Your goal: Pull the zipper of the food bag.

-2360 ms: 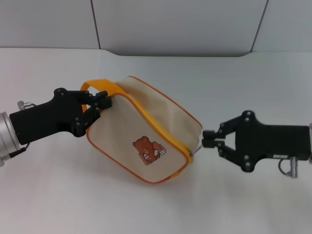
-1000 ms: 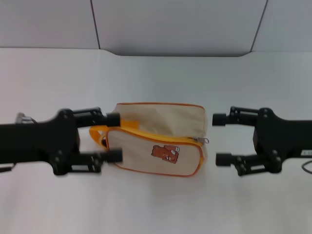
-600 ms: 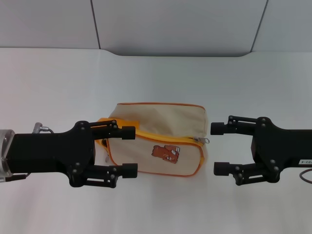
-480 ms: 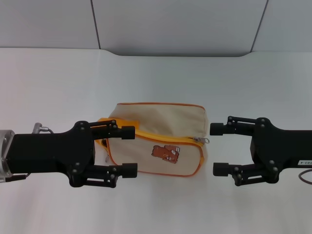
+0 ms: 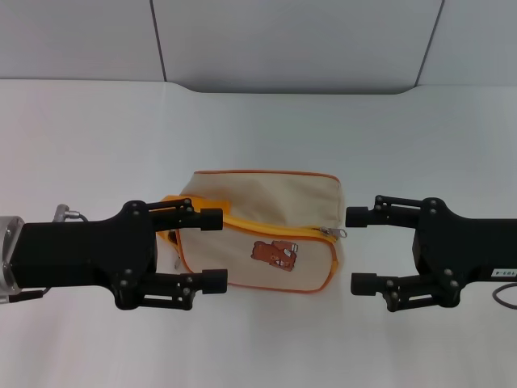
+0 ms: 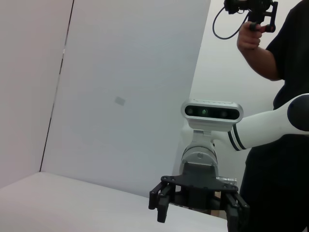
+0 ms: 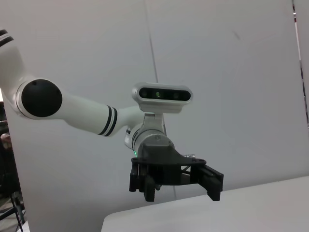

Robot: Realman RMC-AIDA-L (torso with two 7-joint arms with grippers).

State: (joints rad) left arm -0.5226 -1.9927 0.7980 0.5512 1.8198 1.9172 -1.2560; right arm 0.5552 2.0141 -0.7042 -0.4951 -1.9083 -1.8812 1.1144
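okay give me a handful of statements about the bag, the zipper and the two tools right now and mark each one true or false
1. The food bag lies on the white table between the two tools. True.
2. The right tool is clamped on the zipper pull tab. False: it is open, and the tab sits just off its upper finger, ungripped.
3. The left tool is open at the bag's strap end. True.
4. The bear picture faces away from the head camera. False: it shows on the bag's near panel.
5. The pull tab is at the bag's end nearest the left tool. False: it is at the end by the right tool.
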